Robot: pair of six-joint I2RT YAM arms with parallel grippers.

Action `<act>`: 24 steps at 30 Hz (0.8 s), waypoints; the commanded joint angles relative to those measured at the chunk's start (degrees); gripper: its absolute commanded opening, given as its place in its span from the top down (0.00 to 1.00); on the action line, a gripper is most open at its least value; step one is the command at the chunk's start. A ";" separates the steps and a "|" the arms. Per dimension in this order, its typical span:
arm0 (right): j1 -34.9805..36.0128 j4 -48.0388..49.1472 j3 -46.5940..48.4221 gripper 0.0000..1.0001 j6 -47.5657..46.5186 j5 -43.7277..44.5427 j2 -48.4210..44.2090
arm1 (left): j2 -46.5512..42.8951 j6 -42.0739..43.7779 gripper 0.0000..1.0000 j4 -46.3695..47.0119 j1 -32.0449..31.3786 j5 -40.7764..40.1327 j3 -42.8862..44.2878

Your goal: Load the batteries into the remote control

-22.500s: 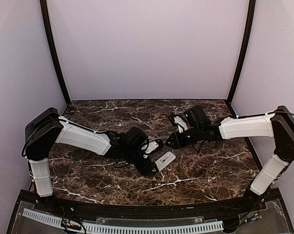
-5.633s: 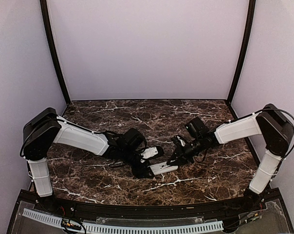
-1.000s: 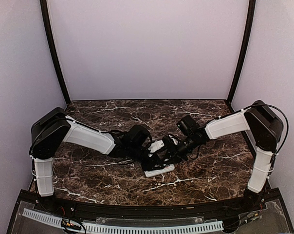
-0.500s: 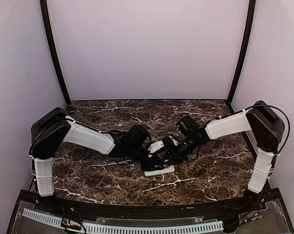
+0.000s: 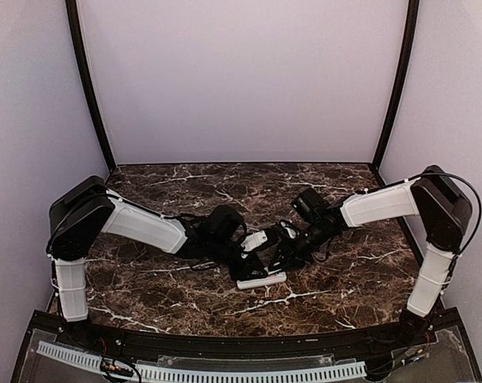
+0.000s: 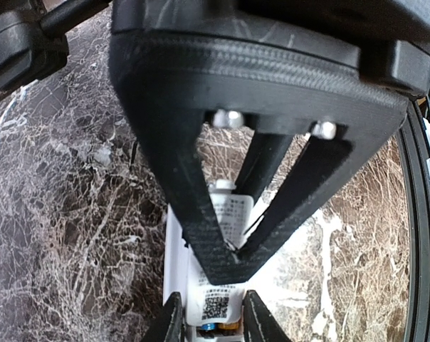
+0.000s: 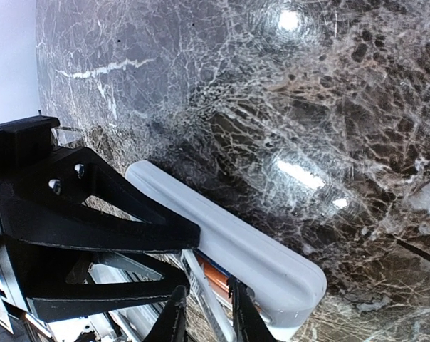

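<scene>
The white remote control [image 5: 262,281] lies on the marble table, back side up, with both grippers meeting over it. My left gripper [image 5: 250,257] straddles its width; in the left wrist view [image 6: 213,320] its fingers close on the sides of the white battery cover around its QR-code label [image 6: 216,303], with blue and orange battery ends [image 6: 218,327] just below. My right gripper [image 5: 274,257] comes in from the right, its fingertips converging on the open compartment [image 6: 229,265]. In the right wrist view [image 7: 206,317] the white cover's edge is at its narrow gap, beside an orange battery [image 7: 218,279] in the remote's compartment.
The dark marble table [image 5: 345,279] is walled by lilac panels at the back and sides. A black rail and white cable strip [image 5: 225,371] run along the near edge. The left gripper's fingers [image 7: 94,228] crowd the right wrist view.
The right arm's elbow has swung slightly outward to the right. Both grippers stay on the remote, which has shifted and turned since the earlier views. Earlier the left gripper held the remote by its end.
</scene>
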 commanded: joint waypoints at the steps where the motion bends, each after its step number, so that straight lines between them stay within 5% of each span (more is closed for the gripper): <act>1: -0.33 -0.13 -0.67 0.80 -0.32 -0.06 -1.35 | 0.06 0.22 0.72 -8.14 -1.44 4.07 -2.57; 10: -0.34 -0.54 -1.07 0.75 -0.53 -0.05 -1.35 | 0.03 0.34 0.71 -8.01 -1.42 4.06 -2.43; 14: -0.33 0.04 -1.48 0.99 -0.40 -0.79 -1.30 | -0.16 0.62 0.68 -8.07 -1.42 4.00 -2.29; 24: -0.66 4.32 -3.66 1.00 1.01 -6.19 -3.07 | -6.04 2.51 0.48 -3.48 -1.40 0.48 -4.88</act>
